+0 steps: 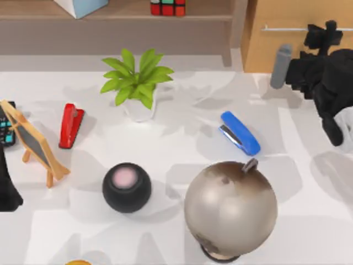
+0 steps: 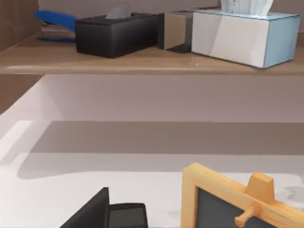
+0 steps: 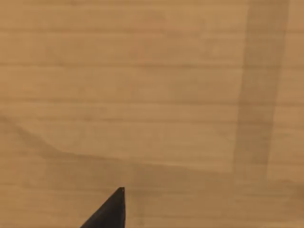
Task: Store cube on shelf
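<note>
Cube [image 1: 167,7] sits on shelf [image 1: 121,16] at worktop's far edge, storage apparently done; right gripper [image 1: 322,38] nearby, jaws' state unclear.

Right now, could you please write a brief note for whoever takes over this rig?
Right hand: raised at the table's far right, in front of the orange-wood cabinet, holding nothing visible.
Left arm: parked at the table's left edge.
Cube: on the shelf, right of the pale blue-white box.
Done: the cube is stored.
Left: apparently nothing but parking the right arm.
</note>
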`<action>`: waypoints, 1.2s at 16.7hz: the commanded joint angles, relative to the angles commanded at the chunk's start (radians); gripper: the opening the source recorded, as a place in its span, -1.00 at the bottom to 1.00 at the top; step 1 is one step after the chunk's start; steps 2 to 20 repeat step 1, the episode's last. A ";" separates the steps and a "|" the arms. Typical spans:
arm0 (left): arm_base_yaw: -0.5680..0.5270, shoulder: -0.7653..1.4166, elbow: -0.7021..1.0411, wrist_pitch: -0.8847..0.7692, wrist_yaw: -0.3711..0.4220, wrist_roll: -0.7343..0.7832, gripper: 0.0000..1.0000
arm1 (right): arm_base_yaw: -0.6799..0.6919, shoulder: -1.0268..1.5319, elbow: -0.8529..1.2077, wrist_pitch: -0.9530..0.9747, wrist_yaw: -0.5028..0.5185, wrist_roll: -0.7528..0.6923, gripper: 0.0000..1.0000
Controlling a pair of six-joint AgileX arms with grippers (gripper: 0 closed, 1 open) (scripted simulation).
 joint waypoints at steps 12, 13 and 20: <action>0.000 0.000 0.000 0.000 0.000 0.000 1.00 | 0.000 0.000 0.000 0.000 0.000 0.000 1.00; 0.000 0.000 0.000 0.000 0.000 0.000 1.00 | 0.000 0.000 0.000 0.000 0.000 0.000 1.00; 0.000 0.000 0.000 0.000 0.000 0.000 1.00 | 0.000 0.000 0.000 0.000 0.000 0.000 1.00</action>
